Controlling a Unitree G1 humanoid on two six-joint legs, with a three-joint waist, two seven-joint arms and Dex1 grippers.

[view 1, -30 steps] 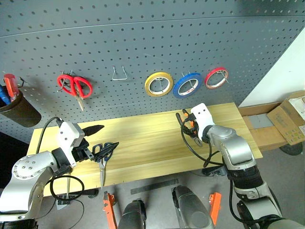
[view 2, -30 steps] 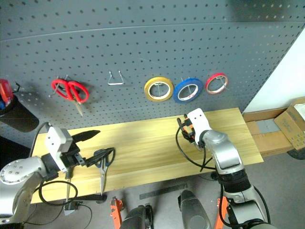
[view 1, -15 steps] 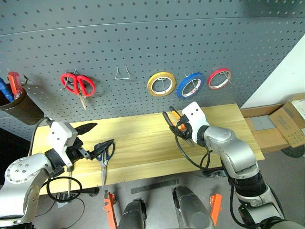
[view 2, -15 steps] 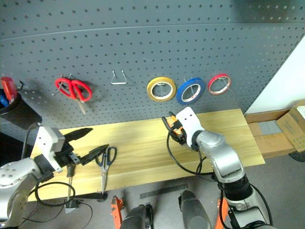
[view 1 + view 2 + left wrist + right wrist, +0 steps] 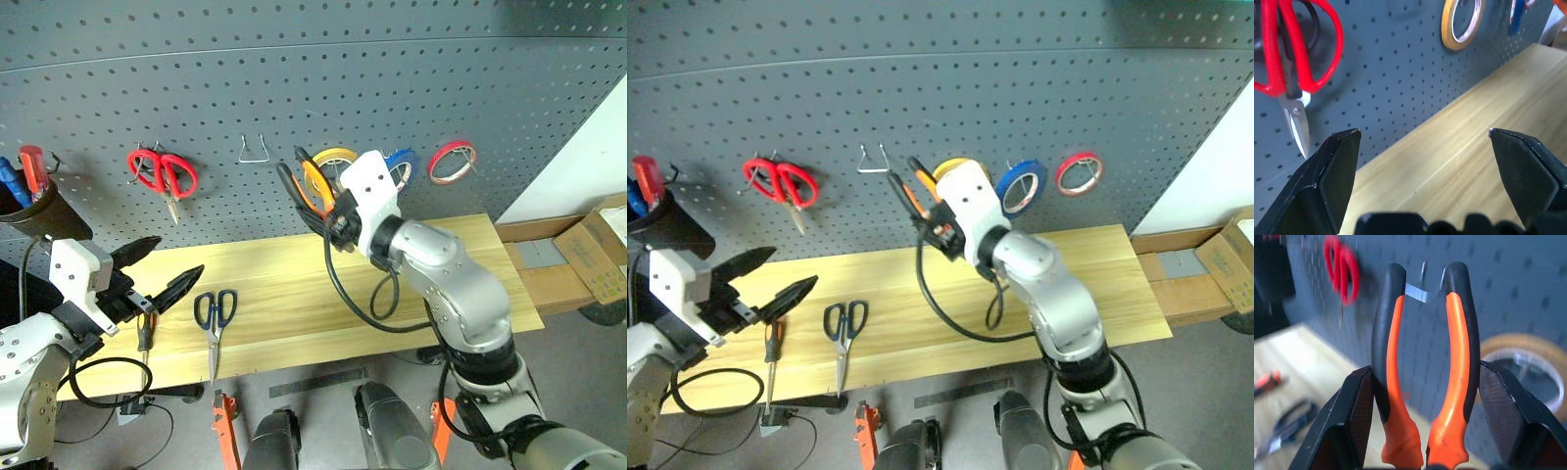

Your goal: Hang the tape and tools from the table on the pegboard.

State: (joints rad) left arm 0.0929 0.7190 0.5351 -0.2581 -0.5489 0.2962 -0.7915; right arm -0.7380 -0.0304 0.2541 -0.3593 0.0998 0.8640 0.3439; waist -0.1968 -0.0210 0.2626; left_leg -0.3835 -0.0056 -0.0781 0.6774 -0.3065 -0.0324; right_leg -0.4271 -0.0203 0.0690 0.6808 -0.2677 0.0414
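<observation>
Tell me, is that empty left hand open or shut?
Open: the left hand has its two black fingers spread wide with nothing between.

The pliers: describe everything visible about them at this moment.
The pliers have two curved handles, orange inside and black outside, in what looks like rubbery grip material. The right gripper is shut on them low down, near the pivot, with a finger against each handle's outer side. They are lifted off the table, handles spread and pointing toward the pegboard, near its bare metal hook. Their jaws are hidden.

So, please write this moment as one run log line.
right gripper: shut on pliers, near hook | left gripper: open | scissors, screwdriver: on table
</observation>
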